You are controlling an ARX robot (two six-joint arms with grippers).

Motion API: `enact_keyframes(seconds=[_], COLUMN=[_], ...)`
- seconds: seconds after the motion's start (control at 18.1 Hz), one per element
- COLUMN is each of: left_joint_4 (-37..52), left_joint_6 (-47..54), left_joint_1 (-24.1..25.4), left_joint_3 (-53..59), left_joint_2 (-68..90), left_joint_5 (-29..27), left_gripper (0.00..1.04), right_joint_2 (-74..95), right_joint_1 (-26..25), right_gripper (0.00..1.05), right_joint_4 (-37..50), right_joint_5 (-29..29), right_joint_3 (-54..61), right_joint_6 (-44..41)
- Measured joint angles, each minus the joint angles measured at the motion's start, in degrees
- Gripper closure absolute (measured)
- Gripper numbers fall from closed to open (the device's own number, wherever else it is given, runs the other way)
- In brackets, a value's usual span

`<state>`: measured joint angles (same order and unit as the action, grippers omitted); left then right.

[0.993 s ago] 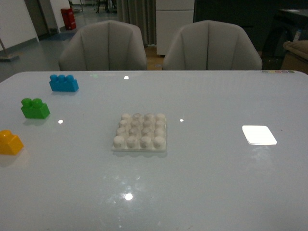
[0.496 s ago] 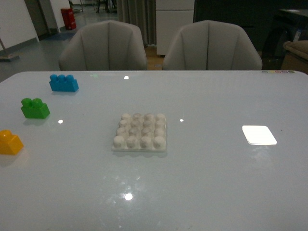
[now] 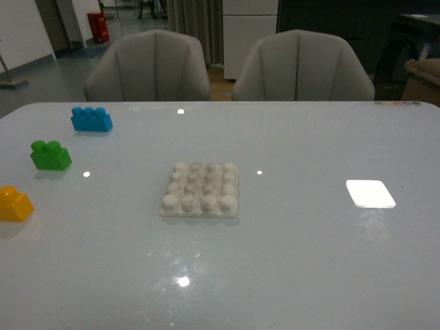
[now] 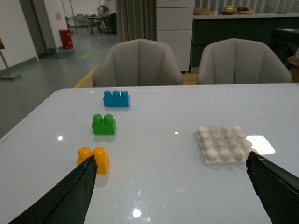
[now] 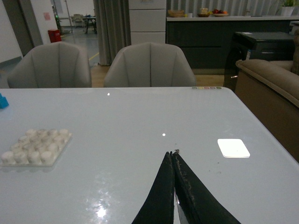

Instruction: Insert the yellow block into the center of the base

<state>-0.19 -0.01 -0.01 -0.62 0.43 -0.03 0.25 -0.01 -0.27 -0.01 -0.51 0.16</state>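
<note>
Near left gripper [image 4: 170, 158], yellow block [image 4: 96, 157]

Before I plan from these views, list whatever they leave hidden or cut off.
- Front view: the small yellow-orange plastic block is cut by the picture's left edge, and neither arm shows.
- Left wrist view: a finger of the open left gripper hides part of the block's near side.
- Right wrist view: the blue plastic brick is only a sliver at the edge, and the block is out of frame.
</note>
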Motion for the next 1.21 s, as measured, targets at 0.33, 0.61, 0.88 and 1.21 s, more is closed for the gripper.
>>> enact_keyframes(seconds=[0.33,0.61,0.88,1.21], left_joint_4=[0.00,0.00,0.00,0.00], left_joint_6=[0.00,0.02,0.02,0.00], left_joint_1=[0.00,0.00,0.00,0.00], left_joint_3=[0.00,0.00,0.00,0.00], left_joint_2=[0.00,0.00,0.00,0.00], left_joint_5=[-0.02,-0.02,0.00,-0.02], left_gripper=[0.07,0.07,0.07,0.07], right_joint_2=[0.00,0.00,0.00,0.00], right_joint_1=[0.00,0.00,0.00,0.00], right_gripper=[1.00,0.40,0.06,0.06], right_joint_4=[0.09,0.09,0.07,0.09], right_joint_5=[0.00,0.00,0.00,0.00], right_joint_3=[0.00,0.00,0.00,0.00], right_joint_6=[-0.04,-0.02,-0.02,-0.02])
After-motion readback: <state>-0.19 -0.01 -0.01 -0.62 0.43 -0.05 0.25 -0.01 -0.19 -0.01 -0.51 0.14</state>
